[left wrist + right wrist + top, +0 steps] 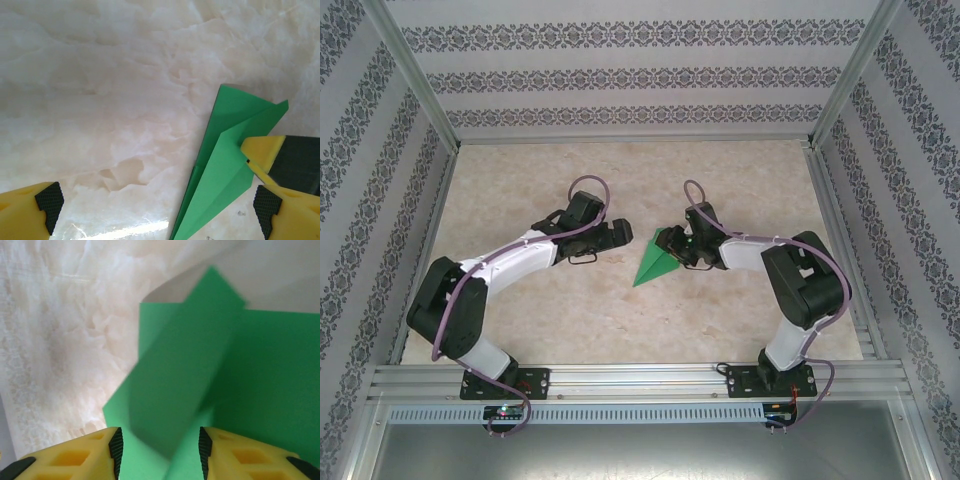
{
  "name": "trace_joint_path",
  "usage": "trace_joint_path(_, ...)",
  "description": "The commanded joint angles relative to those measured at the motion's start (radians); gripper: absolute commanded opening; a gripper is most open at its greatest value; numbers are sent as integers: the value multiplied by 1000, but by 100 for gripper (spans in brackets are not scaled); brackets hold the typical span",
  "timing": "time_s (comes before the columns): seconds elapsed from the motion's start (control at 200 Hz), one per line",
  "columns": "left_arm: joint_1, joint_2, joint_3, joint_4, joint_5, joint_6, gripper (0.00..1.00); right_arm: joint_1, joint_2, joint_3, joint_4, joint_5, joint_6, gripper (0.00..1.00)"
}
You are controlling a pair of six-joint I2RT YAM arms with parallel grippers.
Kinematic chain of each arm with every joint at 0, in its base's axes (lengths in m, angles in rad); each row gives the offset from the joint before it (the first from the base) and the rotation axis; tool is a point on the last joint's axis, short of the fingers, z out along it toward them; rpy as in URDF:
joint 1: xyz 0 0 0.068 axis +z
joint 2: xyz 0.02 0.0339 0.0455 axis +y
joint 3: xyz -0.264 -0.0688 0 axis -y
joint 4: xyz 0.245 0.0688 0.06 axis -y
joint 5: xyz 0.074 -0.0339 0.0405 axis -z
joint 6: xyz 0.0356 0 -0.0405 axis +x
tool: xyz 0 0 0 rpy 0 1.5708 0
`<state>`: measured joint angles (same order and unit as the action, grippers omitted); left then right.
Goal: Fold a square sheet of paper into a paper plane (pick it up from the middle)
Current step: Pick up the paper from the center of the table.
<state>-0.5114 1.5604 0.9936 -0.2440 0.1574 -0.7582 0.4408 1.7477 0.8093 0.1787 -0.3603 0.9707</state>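
Left gripper point(157, 209) hangs low over the table point(100, 100) with its two yellow fingers spread wide, holding nothing. The green paper point(220, 165) lies just beside one of those fingers. Seen from above, the paper is a narrow folded wedge near the middle of the table, between the two grippers, with its point aimed toward the near edge. It has lengthwise creases and overlapping layers, so it reads as a half-made plane rather than a flat square. Right gripper point(158, 452) sits at the wide end of the wedge, its fingers part-way apart and a raised flap of paper running up between them. Those fingers are not yet gripping the flap. The likely trouble from here is that loose flap: nothing presses the layers flat, so they may spring up and undo the crease. If the right fingers close away from the fold line, they would set a crooked crease. A sideways drag from either arm could slide the light wedge across the smooth tabletop or crumple its thin edge, spoiling the symmetry.
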Motion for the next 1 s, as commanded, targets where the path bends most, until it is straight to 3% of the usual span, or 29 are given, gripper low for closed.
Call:
trace_joint_path(0.0, 32, -50, -33, 2, 46, -57, 100, 18, 25, 26, 75, -37, 20, 41)
trace_joint_path(0.185, 71, -96, -90, 43, 128, -88, 100, 24, 13, -7, 151, -40, 31, 22)
trace_joint_path(0.325, 115, -139, -151, 111, 270, -133, 100, 16, -35, -12, 202, -68, 19, 12)
trace_joint_path(0.515, 137, -184, -213, 219, 448, -192, 100, -14, -122, 5, 281, -197, 54, 9)
trace_joint_path(0.659, 137, -180, -243, 363, 554, -256, 100, -28, -142, 20, 421, -313, 183, 9)
trace_joint_path(0.994, 134, -150, -269, 680, 667, -421, 100, -16, -56, 51, 699, -412, 417, 11)
